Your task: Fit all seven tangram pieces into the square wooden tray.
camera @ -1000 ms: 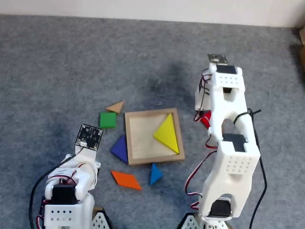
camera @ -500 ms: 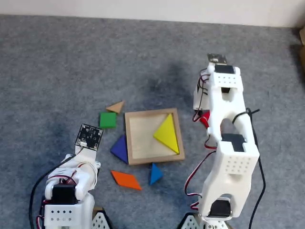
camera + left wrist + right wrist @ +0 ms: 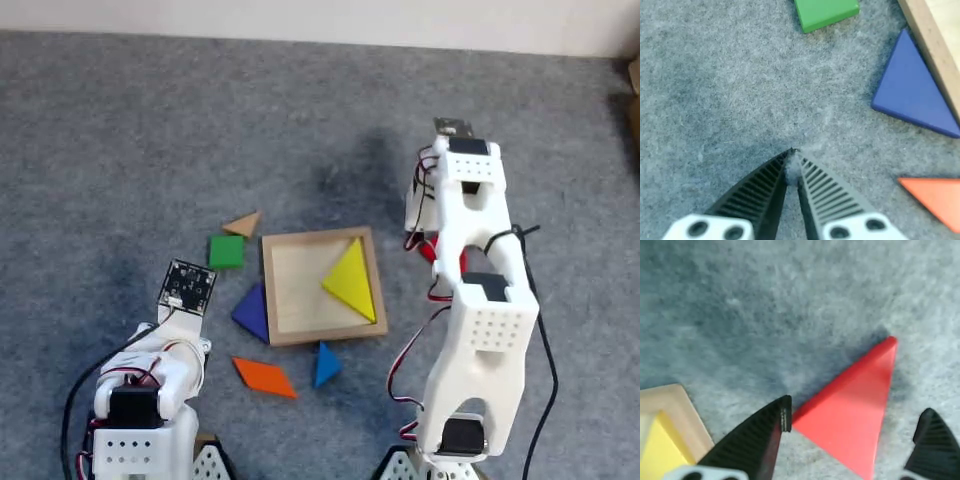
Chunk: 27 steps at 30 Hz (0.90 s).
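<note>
While the right gripper sat spread over the red triangle, left gripper pinched together, an off-centre squeeze prob. could've spun it away from the tray.

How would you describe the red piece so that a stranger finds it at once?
Find the square wooden tray on the grey carpet. Just outside its side nearest the right arm lies the red triangle, straddled by the open right gripper. It is the only red piece.
</note>
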### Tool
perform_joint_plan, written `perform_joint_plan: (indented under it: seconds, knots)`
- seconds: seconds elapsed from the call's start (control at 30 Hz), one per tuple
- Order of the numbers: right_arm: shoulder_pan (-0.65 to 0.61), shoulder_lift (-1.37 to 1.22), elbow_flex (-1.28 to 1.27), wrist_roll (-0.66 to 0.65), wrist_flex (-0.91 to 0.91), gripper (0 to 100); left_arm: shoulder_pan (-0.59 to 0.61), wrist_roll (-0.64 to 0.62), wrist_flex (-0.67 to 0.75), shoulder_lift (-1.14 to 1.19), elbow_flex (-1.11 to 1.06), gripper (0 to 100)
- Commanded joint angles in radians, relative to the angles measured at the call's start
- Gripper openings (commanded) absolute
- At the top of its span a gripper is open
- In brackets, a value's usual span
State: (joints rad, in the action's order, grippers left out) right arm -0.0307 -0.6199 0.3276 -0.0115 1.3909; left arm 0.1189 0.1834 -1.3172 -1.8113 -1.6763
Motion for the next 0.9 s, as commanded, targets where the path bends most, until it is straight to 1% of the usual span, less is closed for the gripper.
perform_joint_plan:
  seconds: [0.0,0.13,0.37,0.77,0.87]
  knots:
    - [0.012,-0.001,0.056,0.012,-0.001,36.8,0.013,-0.011,-0.003,-0.012,-0.019,0]
    - [0.012,-0.065,0.068,0.012,0.074,36.8,0.013,-0.011,-0.003,-0.012,-0.019,0]
    - [0.007,-0.127,0.174,0.011,0.157,36.8,0.013,-0.011,-0.003,-0.012,-0.019,0]
    - [0.007,-0.133,0.186,0.009,0.197,36.8,0.013,-0.011,-0.003,-0.012,-0.019,0]
    - [0.008,-0.134,0.188,0.006,0.188,33.9,0.013,-0.011,-0.003,-0.012,-0.019,0]
